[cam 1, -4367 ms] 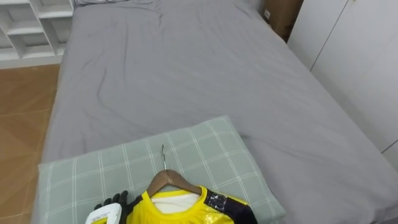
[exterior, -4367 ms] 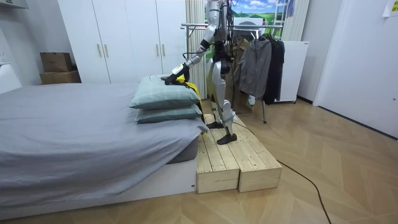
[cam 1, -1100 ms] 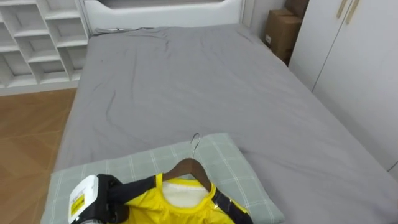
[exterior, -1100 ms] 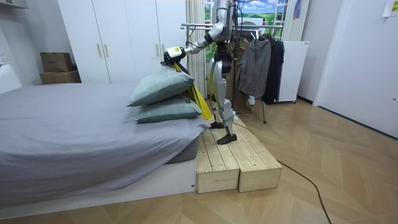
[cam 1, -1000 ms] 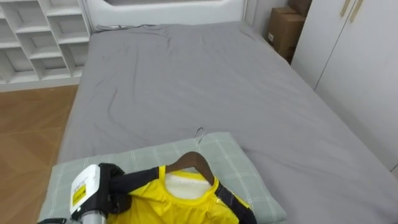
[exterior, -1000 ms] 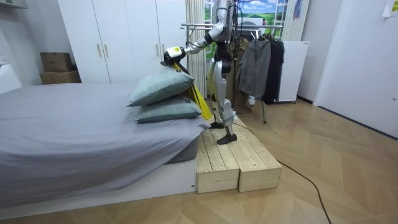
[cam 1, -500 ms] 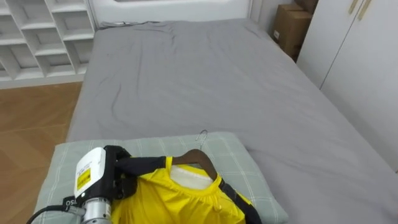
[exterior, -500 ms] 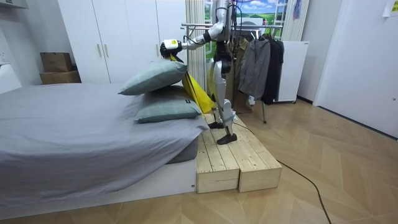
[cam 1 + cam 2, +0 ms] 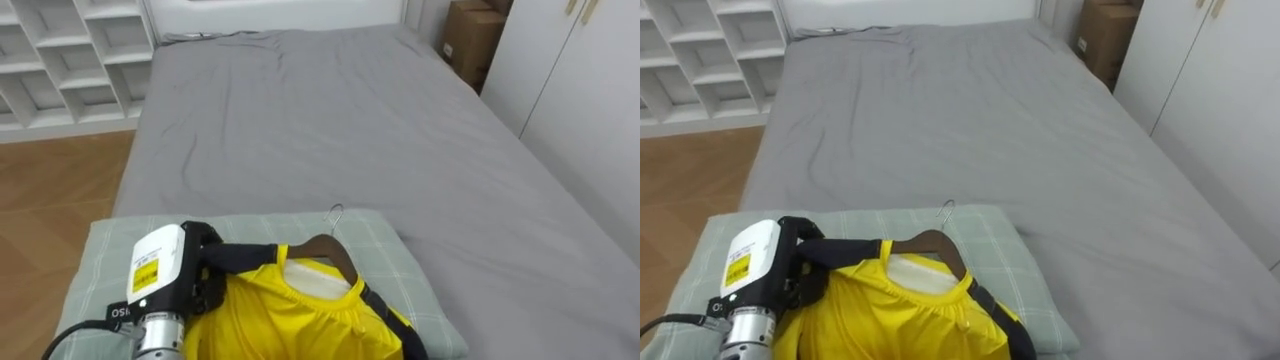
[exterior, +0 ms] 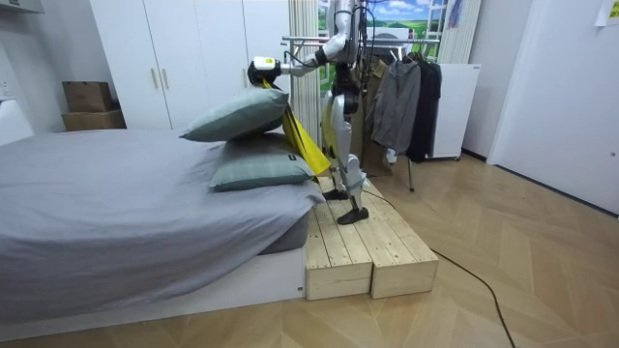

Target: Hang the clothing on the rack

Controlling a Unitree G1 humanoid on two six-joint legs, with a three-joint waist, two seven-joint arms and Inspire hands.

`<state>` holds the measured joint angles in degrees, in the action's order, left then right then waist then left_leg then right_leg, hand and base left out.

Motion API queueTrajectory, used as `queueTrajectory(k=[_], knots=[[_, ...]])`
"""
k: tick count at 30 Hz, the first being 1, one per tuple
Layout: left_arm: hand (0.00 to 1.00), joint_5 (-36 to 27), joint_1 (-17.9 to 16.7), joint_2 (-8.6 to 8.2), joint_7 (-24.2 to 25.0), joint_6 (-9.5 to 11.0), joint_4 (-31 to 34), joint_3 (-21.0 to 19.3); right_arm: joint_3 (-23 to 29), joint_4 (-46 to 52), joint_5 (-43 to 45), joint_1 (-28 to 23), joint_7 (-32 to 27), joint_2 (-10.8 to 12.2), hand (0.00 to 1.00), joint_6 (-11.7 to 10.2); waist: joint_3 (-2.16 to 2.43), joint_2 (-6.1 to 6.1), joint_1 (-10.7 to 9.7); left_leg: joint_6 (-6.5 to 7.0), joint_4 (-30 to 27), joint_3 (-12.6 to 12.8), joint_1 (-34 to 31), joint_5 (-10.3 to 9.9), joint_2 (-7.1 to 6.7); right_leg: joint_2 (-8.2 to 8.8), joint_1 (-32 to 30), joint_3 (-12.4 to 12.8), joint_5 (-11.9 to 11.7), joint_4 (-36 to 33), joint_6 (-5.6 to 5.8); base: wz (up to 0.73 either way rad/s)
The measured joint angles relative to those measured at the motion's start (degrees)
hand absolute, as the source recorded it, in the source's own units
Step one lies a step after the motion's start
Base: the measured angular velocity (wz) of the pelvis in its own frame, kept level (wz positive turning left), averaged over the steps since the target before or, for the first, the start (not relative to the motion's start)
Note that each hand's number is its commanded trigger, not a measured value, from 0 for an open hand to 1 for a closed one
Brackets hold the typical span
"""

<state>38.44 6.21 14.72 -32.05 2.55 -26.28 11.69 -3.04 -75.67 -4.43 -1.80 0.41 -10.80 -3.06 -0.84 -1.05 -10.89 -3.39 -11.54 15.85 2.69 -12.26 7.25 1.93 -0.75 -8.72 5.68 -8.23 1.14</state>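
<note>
Lifted higher, yellow shirt (image 9: 290, 325) on hanger (image 9: 331, 250), clutched by left hand (image 9: 208, 282)

Yellow shirt (image 9: 290, 320) (black trim), brown hanger (image 9: 325, 247), pale green checked pillow (image 9: 385, 250), plain grey bedsheet (image 9: 330, 120), white shelves (image 9: 60, 50).

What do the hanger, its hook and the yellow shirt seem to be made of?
The hanger looks like wood: brown, smooth, slightly glossy. Its hook is probably metal wire: thin and silvery. The yellow shirt is likely a synthetic sports fabric, judging from its faint sheen and soft folds; this is uncertain.
</note>
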Motion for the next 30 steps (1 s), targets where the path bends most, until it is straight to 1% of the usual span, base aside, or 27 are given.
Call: queueTrajectory(k=[5,6,7,8,10,11,12,13,15,17,19,23,27,30], knots=[[1.00,0.0,0.0,0.06,-0.2,0.6,0.0,0.9,-0.2,-0.7,-0.2,0.3,-0.2,-0.1,0.00,0.0,0.05,-0.45,0.0,0.00,-0.2,-0.3,0.0,0.0,0.01,0.02,0.3,-0.1,0.0,0.0,0.00,0.02],[1.00,0.0,0.0,0.06,-0.7,0.9,0.2,1.0,-0.2,-0.8,-0.3,0.2,-0.2,-0.1,0.00,0.0,0.06,-0.47,0.0,0.00,-0.2,-0.3,0.0,0.0,0.01,0.02,0.4,-0.1,0.0,0.0,0.00,0.00],[1.00,0.0,0.0,0.07,-1.5,2.0,1.6,1.1,-0.3,-0.9,-0.3,0.2,-0.2,-0.2,0.00,0.0,0.06,-0.47,0.0,0.00,-0.2,-0.2,0.1,0.0,0.00,0.04,0.5,-0.1,0.0,0.0,0.00,0.00],[1.00,0.0,0.0,0.08,-2.0,2.5,2.7,1.1,-0.3,-1.0,-0.3,0.2,-0.2,-0.2,0.00,0.0,0.06,-0.46,0.0,0.00,-0.2,-0.2,0.1,0.0,-0.02,0.06,0.6,-0.1,0.0,0.1,0.00,0.00],[1.00,0.0,0.0,0.11,-4.5,4.8,6.7,1.1,-0.3,-1.6,-0.2,0.3,-0.1,-0.4,0.00,0.0,0.13,-0.56,0.0,0.00,-0.1,-0.2,0.8,0.0,-0.10,0.06,1.3,0.0,0.0,0.4,0.00,0.00],[1.00,0.1,0.0,0.11,-5.2,5.3,7.4,1.1,-0.3,-2.0,-0.2,0.3,-0.1,-0.5,0.00,0.0,0.13,-0.58,0.0,0.00,0.0,-0.2,1.1,0.0,-0.10,0.05,1.6,0.0,0.0,0.4,0.02,0.00],[1.00,0.5,0.0,0.11,-6.2,5.9,8.5,1.1,-0.3,-2.5,0.0,0.3,0.1,-0.6,0.00,0.1,0.24,-0.72,0.0,0.00,0.1,-0.1,1.7,0.0,-0.11,0.02,2.0,0.1,0.1,0.5,0.07,0.00],[1.00,1.2,0.0,0.20,-6.8,6.1,9.4,1.1,-0.3,-2.8,0.3,0.2,0.3,-0.8,0.00,0.1,0.37,-0.94,-0.1,0.00,0.2,-0.2,1.9,0.0,-0.12,0.01,2.3,0.1,0.1,0.6,0.10,0.00],[1.00,1.8,0.0,0.36,-7.8,6.3,10.0,1.5,-0.3,-3.4,0.3,0.2,0.3,-0.9,0.00,0.3,0.52,-1.17,-0.3,0.00,0.3,-0.2,2.0,0.0,-0.14,0.01,2.4,0.2,0.1,0.6,0.11,0.00],[1.00,1.8,-0.3,0.37,-8.0,6.3,10.3,1.6,-0.3,-4.1,0.3,0.2,0.4,-0.9,0.00,0.6,0.53,-1.18,-0.4,-0.01,0.3,-0.2,2.1,0.0,-0.13,0.01,2.5,0.0,0.1,0.6,0.11,0.02],[1.00,1.8,-1.5,0.38,-8.2,6.3,11.0,1.6,-0.3,-4.9,0.6,0.2,0.4,-1.0,0.00,1.1,0.46,-1.07,-0.5,-0.01,0.3,-0.2,2.3,0.0,-0.13,0.03,2.7,-0.1,0.1,0.6,0.13,0.00],[1.00,2.3,-1.7,0.44,-9.0,6.3,11.2,1.6,-0.3,-5.4,1.7,0.4,0.9,-1.0,0.00,1.9,0.16,-0.48,-0.7,-0.01,0.2,-0.3,2.0,0.0,-0.15,0.09,2.5,-0.5,0.2,0.6,0.15,0.01],[1.00,2.3,-1.7,0.46,-9.9,6.3,11.2,1.6,-0.3,-5.7,3.1,0.6,1.0,-1.0,0.00,3.1,0.25,-0.24,-0.8,-0.01,0.3,-0.3,1.8,0.0,-0.17,0.12,2.3,-0.7,0.2,0.6,0.18,0.00],[1.00,2.3,-1.8,0.48,-10.2,6.3,11.2,1.6,-0.4,-5.6,3.5,0.8,1.1,-1.0,0.00,3.3,0.27,-0.19,-0.9,-0.01,0.3,-0.3,1.7,0.0,-0.17,0.12,2.1,-0.8,0.2,0.5,0.20,0.00]])
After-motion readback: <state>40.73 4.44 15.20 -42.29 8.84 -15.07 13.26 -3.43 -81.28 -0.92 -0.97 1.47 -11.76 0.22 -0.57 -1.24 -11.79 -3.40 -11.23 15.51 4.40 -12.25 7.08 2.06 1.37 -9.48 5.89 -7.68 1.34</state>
